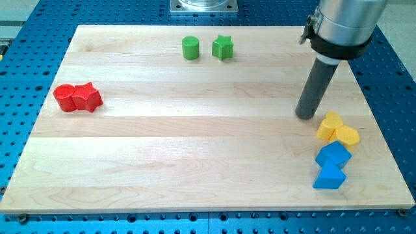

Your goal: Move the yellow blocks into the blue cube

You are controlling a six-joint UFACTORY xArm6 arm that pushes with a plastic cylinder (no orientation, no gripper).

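Note:
Two yellow blocks sit touching at the view's right: a yellow heart-like block (pixel 329 125) and a yellow hexagonal block (pixel 348 136) to its lower right. Just below them lies the blue cube (pixel 333 155), touching the yellow pair. A blue triangular block (pixel 329 177) sits right under the cube. My tip (pixel 305 115) rests on the board a little to the upper left of the yellow heart-like block, with a small gap between them.
A red cylinder (pixel 64 97) and a red star block (pixel 87 97) touch at the view's left. A green cylinder (pixel 190 47) and a green star (pixel 222 47) stand near the top. The board's right edge (pixel 383 140) runs close to the yellow blocks.

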